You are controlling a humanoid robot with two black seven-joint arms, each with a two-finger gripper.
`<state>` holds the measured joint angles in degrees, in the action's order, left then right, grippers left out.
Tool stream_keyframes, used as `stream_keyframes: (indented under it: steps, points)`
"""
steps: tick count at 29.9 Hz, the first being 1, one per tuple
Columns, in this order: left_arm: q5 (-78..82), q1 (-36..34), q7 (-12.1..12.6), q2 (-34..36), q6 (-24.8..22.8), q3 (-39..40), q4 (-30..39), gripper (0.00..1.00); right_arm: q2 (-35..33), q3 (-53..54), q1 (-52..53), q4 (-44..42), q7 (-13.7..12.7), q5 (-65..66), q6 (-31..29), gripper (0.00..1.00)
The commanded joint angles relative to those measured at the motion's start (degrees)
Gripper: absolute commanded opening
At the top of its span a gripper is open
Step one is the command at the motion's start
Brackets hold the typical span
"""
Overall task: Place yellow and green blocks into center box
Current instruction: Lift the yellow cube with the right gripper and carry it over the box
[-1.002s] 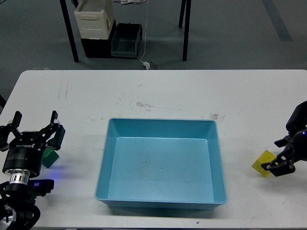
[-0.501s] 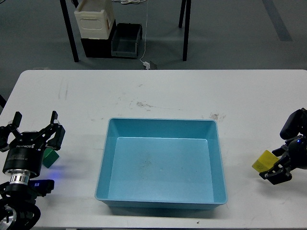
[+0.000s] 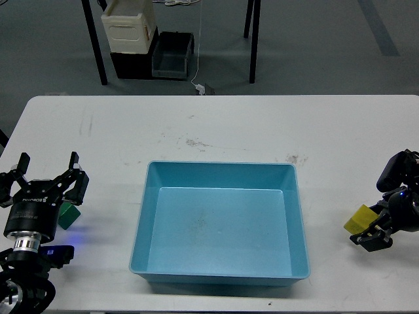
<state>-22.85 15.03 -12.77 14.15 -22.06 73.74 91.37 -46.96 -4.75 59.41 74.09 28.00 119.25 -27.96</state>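
The blue center box (image 3: pixel 141 216) sits in the middle of the white table and holds nothing. A green block (image 3: pixel 69 215) lies at the left, mostly hidden under my left gripper (image 3: pixel 47 171), whose two fingers stand wide apart and hold nothing. A yellow block (image 3: pixel 360 219) lies near the right edge. My right gripper (image 3: pixel 368 230) is right against it, with one dark finger (image 3: pixel 370 240) showing along the block's near side. The other finger is hidden, so I cannot tell whether the gripper grips the block.
The white table (image 3: pixel 216 124) carries faint scuff marks behind the box. Beyond its far edge, black table legs (image 3: pixel 95 46), a cream container (image 3: pixel 128 26) and a dark bin (image 3: pixel 172 55) stand on the floor.
My right arm has shifted a little down and left, bringing its gripper closer around the yellow block. The block stays in about the same spot. The left arm has not moved.
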Motion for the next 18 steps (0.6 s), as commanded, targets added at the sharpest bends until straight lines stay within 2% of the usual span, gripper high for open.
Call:
stream_keyframes:
  steps: [1,5,10,14,18]
  points:
    - [0.0,0.0,-1.7,0.0,0.0,0.0,-0.1,1.00,0.5,0.0,0.1,-1.5,0.0,0.1,0.0,0.42]
    - [0.0,0.0,-2.3,0.1,-0.1,0.0,-0.2,1.00,0.7,0.0,0.7,-3.5,0.0,0.6,0.3,0.18]
    - [0.0,0.1,-2.3,0.1,-0.1,0.0,-0.2,1.00,-0.1,2.8,3.9,-6.6,0.0,0.5,4.7,0.03]
    - [0.0,0.0,-2.3,0.1,-0.1,0.0,-0.2,1.00,-3.4,7.3,8.6,-9.9,0.0,-0.4,9.1,0.00]
    - [0.0,-0.1,-2.3,0.2,-0.1,0.0,-0.2,1.00,-5.9,15.1,13.6,-9.6,0.0,-3.1,9.2,0.00]
